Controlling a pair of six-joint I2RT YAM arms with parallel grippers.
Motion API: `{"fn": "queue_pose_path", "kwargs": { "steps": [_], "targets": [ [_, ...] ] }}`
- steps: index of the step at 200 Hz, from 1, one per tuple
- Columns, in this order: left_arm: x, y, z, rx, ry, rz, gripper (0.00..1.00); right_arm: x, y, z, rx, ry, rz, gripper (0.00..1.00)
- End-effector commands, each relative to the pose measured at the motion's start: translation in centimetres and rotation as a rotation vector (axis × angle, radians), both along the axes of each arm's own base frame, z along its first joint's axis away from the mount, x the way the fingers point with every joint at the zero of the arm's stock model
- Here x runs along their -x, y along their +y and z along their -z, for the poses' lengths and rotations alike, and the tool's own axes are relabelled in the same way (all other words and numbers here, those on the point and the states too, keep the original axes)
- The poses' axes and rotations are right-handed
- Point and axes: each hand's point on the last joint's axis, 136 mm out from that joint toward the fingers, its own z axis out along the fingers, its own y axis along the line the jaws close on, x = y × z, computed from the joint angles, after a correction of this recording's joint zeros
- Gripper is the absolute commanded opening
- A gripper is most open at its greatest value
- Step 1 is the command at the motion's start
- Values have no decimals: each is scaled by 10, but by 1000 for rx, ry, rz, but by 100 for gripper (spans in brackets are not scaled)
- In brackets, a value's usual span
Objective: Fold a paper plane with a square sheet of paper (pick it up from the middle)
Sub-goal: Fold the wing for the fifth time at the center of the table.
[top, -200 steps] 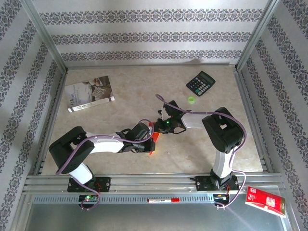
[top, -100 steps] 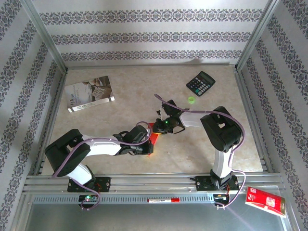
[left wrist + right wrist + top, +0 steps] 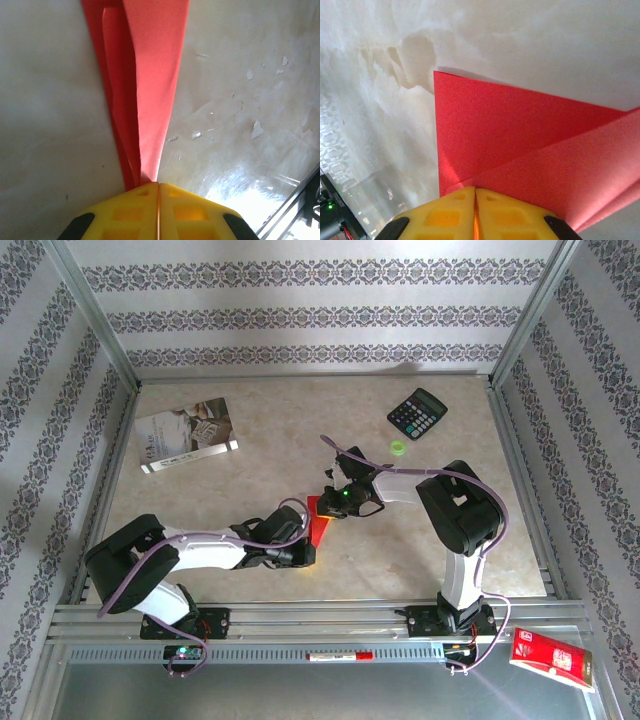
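Left wrist view — left gripper clamped on folded red paper; right gripper pinches it too.

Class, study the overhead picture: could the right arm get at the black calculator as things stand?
Probably not at once. The right gripper is shut on the red paper, so it would have to let go first. The table toward the calculator looks free, bar a small green object.
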Motion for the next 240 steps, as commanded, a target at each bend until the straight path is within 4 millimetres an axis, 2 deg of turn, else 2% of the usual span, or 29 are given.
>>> {"fn": "queue_pose_path", "kwargs": {
  "steps": [1,87,106,133,164,205,240],
  "targets": [
    [57,27,28,-108,205,66,8,26,-45,60,261,109,39,11],
    [67,34,21,-134,215,104,8,27,-46,62,266,115,38,11],
    [58,28,4,-104,165,107,8,27,-46,62,266,116,37,11],
    [34,12,-30,0,60,72,9,28,-46,63,266,115,38,11],
    [15,-7,-47,59,9,75,9,27,-46,63,265,115,38,11],
    [-11,-12,-35,28,12,61,9,27,-45,63,262,116,38,11],
    [-17,-8,-17,-11,30,80,9,27,-45,61,263,115,40,11]
  ]
}}
